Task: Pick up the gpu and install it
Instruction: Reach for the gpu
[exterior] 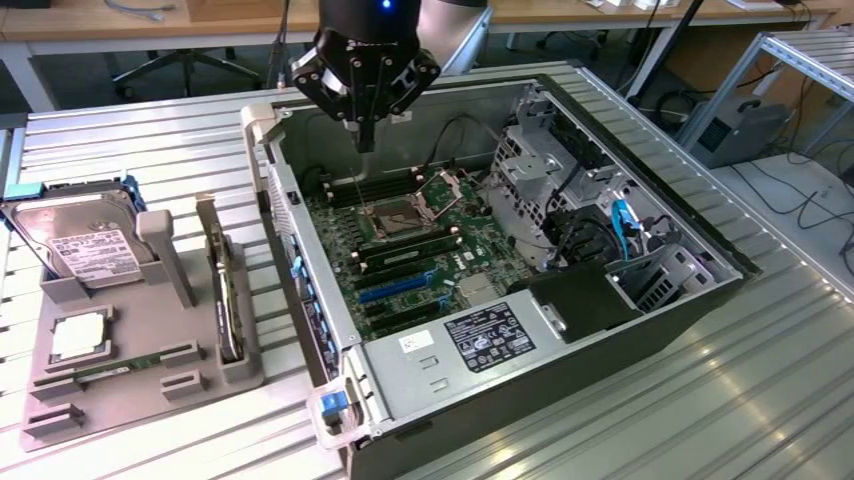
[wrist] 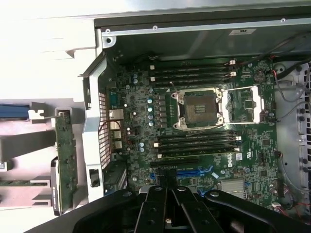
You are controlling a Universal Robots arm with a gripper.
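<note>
gpu (exterior: 235, 300) edge-on in exterior view, detail too small to tell; hard drive (exterior: 83, 245) label text unreadable

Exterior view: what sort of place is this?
Probably a robotics lab or test workshop: an open computer case on a ribbed metal table, wooden desks with an office chair behind, and cables on the floor.

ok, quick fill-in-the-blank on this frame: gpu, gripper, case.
1. The gpu stands on edge in the grey holder, on the exterior view's ____ of the open case.
2. The gripper hangs above the case's motherboard with its jaws ____.
3. The gripper holds ____.

Missing words: left; shut; nothing.
</note>
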